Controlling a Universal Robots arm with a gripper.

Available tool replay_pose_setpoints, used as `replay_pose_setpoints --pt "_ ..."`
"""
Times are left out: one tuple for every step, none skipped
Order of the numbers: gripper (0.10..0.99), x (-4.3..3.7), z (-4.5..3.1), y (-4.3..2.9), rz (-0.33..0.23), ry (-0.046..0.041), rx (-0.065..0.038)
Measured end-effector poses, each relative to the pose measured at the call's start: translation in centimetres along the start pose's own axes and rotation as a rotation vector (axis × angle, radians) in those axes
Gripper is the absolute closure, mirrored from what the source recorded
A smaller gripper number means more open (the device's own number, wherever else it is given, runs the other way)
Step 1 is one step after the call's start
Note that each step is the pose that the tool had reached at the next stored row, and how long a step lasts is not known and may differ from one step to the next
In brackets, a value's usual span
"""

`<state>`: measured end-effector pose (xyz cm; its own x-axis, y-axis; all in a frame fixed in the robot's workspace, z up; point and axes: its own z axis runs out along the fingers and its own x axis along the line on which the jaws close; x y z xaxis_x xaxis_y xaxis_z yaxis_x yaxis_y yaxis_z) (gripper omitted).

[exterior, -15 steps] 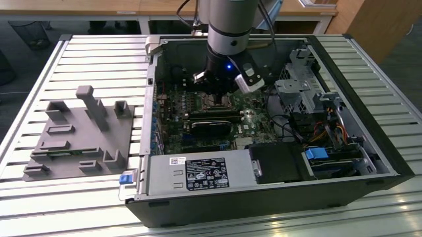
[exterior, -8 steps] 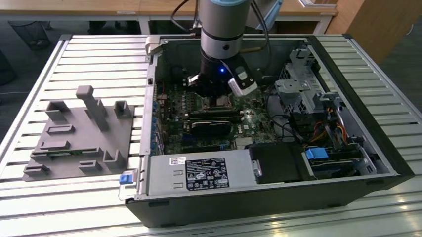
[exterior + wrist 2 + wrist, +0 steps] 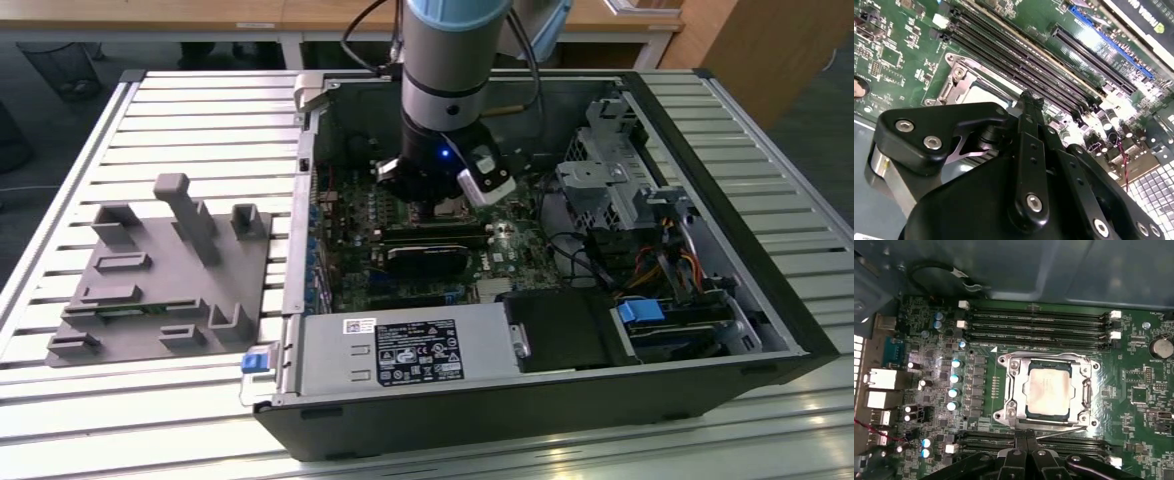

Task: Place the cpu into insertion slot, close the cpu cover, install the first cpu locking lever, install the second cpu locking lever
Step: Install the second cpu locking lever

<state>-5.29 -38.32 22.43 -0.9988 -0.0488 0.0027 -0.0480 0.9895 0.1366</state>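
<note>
Gripper fingers pressed together, poised at the socket's edge.
Just beyond the fingertips, the cpu lies seated in the insertion slot, the cpu cover lowered around it; memory slots lie farther off.

Even daylight outside; case interior dim; glare on table slats; near pincer soft-focused.

Slatted metal table, wooden desk behind
</note>
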Motion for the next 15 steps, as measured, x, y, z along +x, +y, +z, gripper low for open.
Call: replay_pose_setpoints --pt "0.980 0.11 0.00 -0.08 0.000 -0.0002 -0.005" --pt "0.980 0.23 0.01 -0.15 0.000 -0.0004 -0.010" --pt "0.980 0.38 0.04 -0.21 0.000 -0.0006 -0.014" --pt "0.980 0.51 0.11 -0.25 0.000 -0.0007 -0.017" --pt "0.980 0.61 0.22 -0.27 0.000 -0.0010 -0.020" --pt "0.980 0.70 0.35 -0.29 0.000 -0.0011 -0.022" --pt "0.980 0.75 0.48 -0.31 0.000 -0.0011 -0.023" --pt "0.980 0.80 0.62 -0.33 0.000 -0.0011 -0.024" --pt "0.980 0.83 0.78 -0.35 0.000 -0.0011 -0.025" --pt "0.980 0.86 0.94 -0.37 0.000 -0.0011 -0.026" --pt "0.980 0.89 1.10 -0.39 0.000 -0.0012 -0.027" --pt "0.980 0.89 1.26 -0.42 0.000 -0.0012 -0.028" --pt "0.980 0.90 1.41 -0.44 0.000 -0.0013 -0.030" --pt "0.980 0.90 1.56 -0.48 0.000 -0.0015 -0.031" --pt "0.980 0.91 1.64 -0.54 0.000 -0.0014 -0.034"
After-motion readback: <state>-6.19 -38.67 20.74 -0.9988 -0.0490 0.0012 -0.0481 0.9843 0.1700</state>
